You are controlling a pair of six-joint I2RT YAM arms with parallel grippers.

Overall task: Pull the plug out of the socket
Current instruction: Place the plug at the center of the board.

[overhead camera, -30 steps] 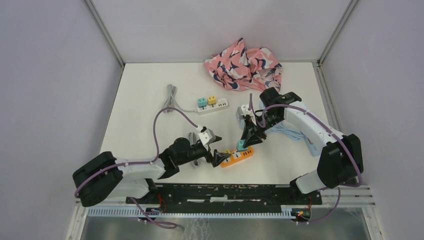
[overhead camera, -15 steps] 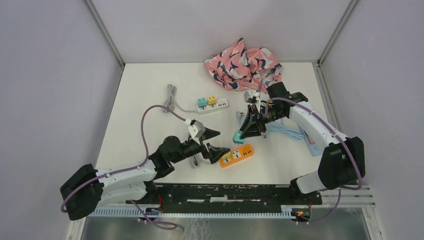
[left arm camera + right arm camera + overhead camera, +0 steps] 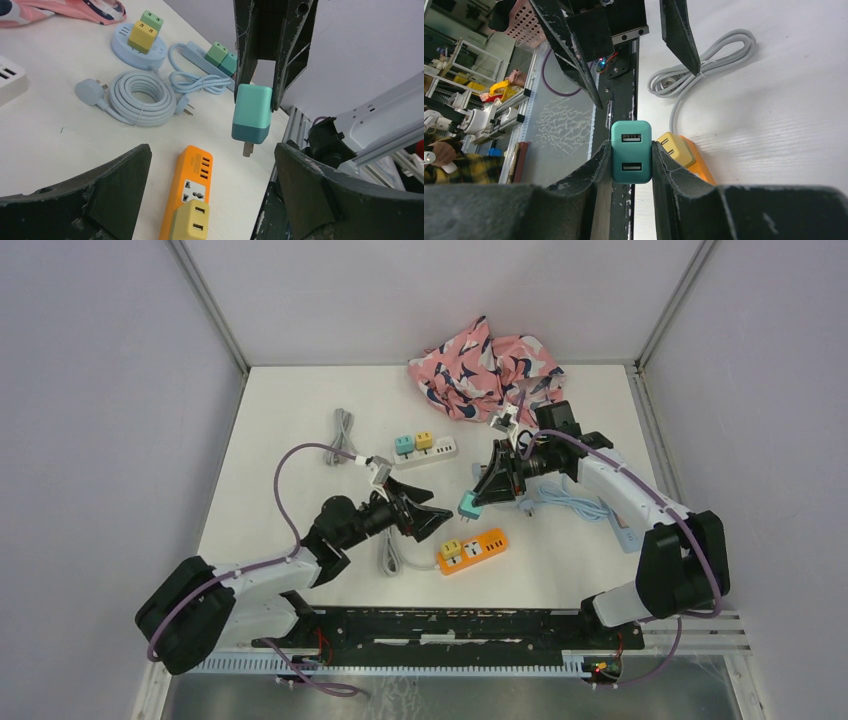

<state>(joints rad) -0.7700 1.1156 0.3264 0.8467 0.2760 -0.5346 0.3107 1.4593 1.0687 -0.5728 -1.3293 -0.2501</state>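
My right gripper (image 3: 476, 500) is shut on a teal plug (image 3: 467, 506), which hangs in the air with its prongs free. The right wrist view has that plug (image 3: 631, 157) clamped between my right gripper (image 3: 631, 143). Below it on the table lies the orange socket strip (image 3: 474, 549), with a yellow plug (image 3: 451, 549) still in its left end. My left gripper (image 3: 432, 520) is open, just left of the strip and touching nothing. Seen from the left wrist, the teal plug (image 3: 252, 112) hovers above the strip (image 3: 192, 175), between my left gripper (image 3: 211, 148).
A pink patterned cloth (image 3: 490, 368) lies at the back. A white power strip (image 3: 427, 451) holds two plugs. A grey coiled cable (image 3: 390, 556) lies left of the orange strip. A pale blue coiled cable (image 3: 142, 97), a round blue socket (image 3: 139, 44) and a blue strip (image 3: 205, 54) lie to the right.
My right gripper has lifted the teal plug off the orange strip and carried it up and back. My left gripper has opened wider and drawn back from the strip.
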